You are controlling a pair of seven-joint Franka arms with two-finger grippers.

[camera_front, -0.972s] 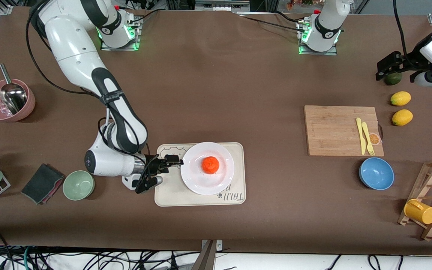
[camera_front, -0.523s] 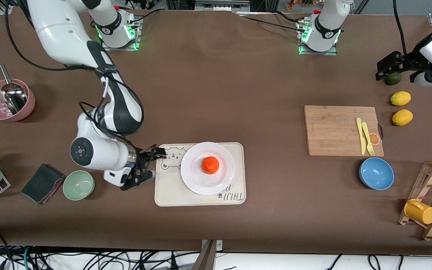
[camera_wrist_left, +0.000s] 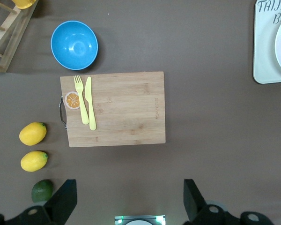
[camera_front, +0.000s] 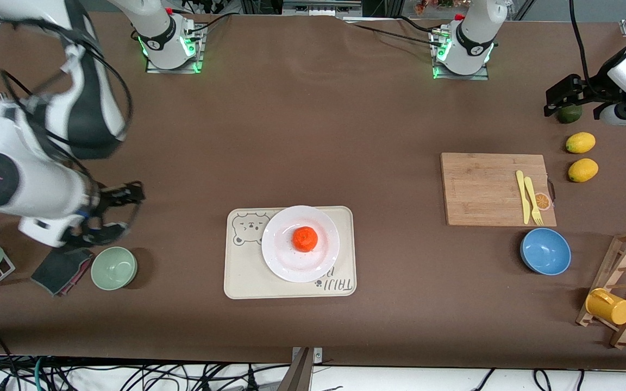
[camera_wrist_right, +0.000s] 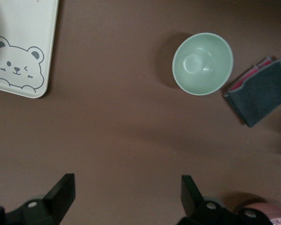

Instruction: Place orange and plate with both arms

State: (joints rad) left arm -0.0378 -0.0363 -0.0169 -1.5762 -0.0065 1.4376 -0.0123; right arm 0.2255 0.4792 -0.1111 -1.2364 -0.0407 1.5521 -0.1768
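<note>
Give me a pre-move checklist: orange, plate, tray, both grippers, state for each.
1. Orange on the plate: ok, it sits near the plate's middle.
2. Plate on the cream tray: ok, it lies flat, with its rim reaching just past the tray's edge farther from the front camera.
3. Right gripper free of plate and tray: ok, it is open and empty over bare table near the green bowl, toward the right arm's end.
4. Left gripper empty: ok, it is open, holding nothing, up over the table near the dark green fruit; this arm waits.
5. Orange steady on the plate: cannot tell.
</note>
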